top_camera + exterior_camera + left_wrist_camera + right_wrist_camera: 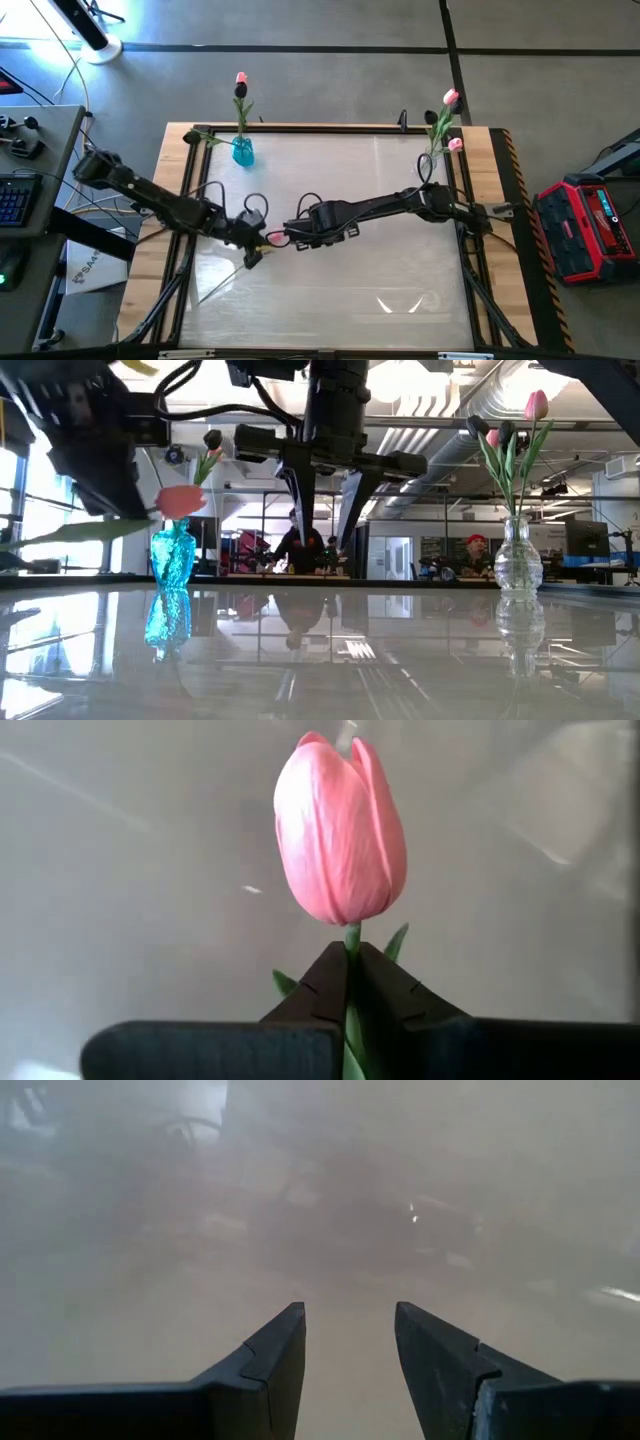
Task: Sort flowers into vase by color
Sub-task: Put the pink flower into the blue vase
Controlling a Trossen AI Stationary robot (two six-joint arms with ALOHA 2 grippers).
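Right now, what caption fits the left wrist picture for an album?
Left claw shut on the stem of a pink tulip.

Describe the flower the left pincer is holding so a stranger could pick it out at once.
Look near the middle of the glossy table, where the two arms meet. The left pincer is shut on the stem of a pink tulip; it is the only flower not standing in a vase.

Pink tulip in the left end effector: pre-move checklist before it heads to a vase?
1. Left end effector shut on the pink tulip stem just below the bud: ok.
2. Right end effector open, holding nothing: ok.
3. Right end effector clear of the tulip: cannot tell; the two sit close in the high view.
4. Blue vase upright at the table's far edge: ok.
5. Clear vase upright, pink tulips in it: ok.
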